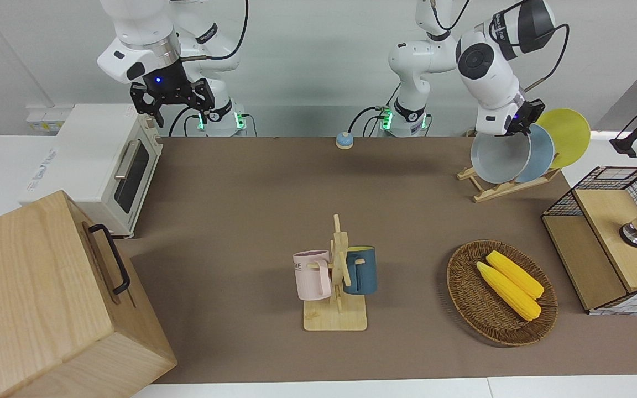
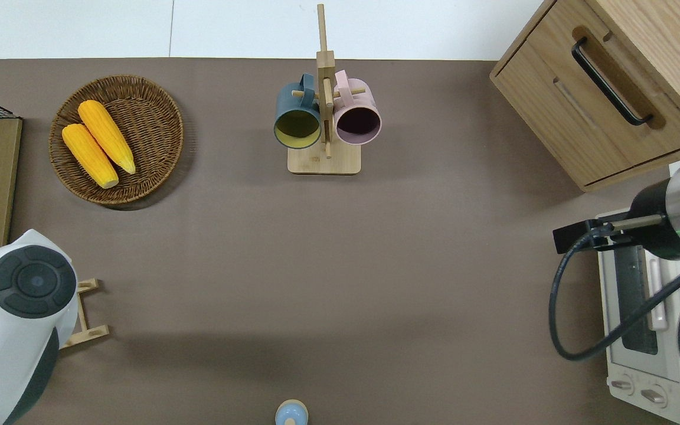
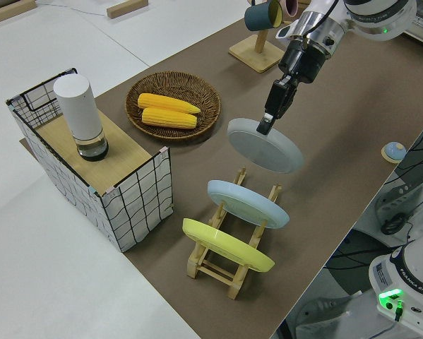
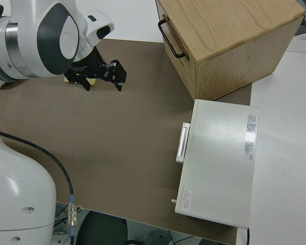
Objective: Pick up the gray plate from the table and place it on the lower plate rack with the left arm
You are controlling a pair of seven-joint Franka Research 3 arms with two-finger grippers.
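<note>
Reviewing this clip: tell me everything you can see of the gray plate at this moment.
The gray plate is round, plain pale gray, with a shallow raised rim and a matte look. The left gripper is shut on its rim and holds it tilted in the air over the empty slots of the lower plate rack, beside the light-blue plate. It seems to touch neither.

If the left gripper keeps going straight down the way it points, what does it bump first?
Probably the lower plate rack: the left gripper holds the gray plate above its free slot, beside the light-blue plate. Depth is unclear.
</note>
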